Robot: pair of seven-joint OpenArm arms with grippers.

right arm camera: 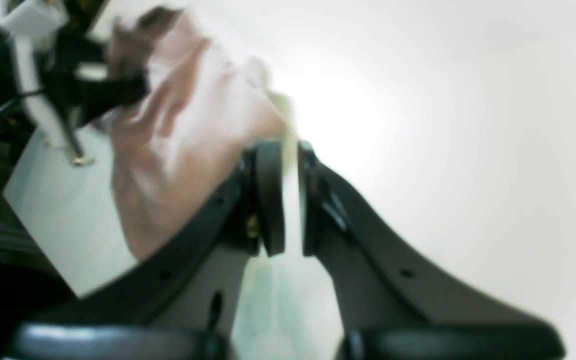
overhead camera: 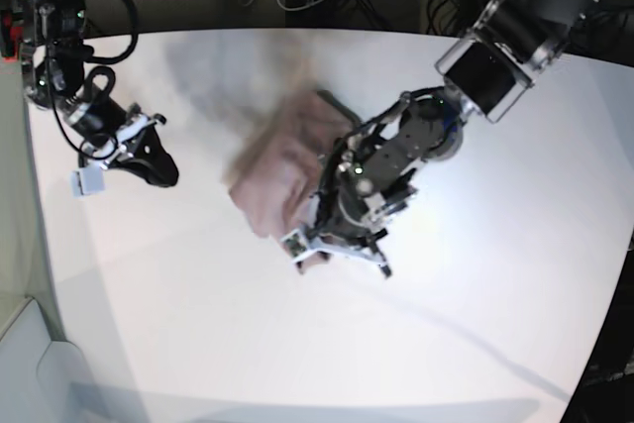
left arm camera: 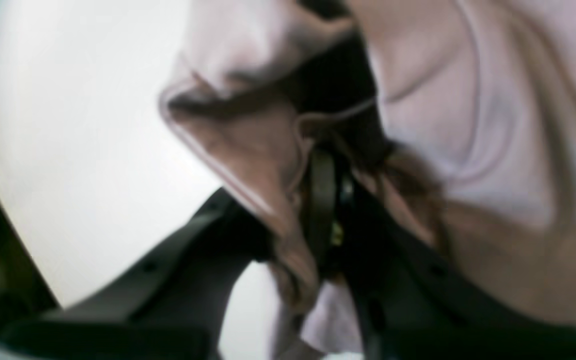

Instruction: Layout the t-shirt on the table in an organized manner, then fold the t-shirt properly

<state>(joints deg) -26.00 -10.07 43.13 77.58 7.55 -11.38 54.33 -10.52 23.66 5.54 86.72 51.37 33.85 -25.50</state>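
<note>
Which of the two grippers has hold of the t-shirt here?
The left gripper, on the right of the base view, is clamped on a bunch of the t-shirt. The right gripper hangs apart from the cloth over bare table, nothing between its near-shut jaws.

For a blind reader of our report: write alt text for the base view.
A crumpled dusty mauve-brown cotton t-shirt lies mid-way on the large matte white table, with the left gripper clamped on its near edge. The right gripper rests apart, near the table's left side.
</note>
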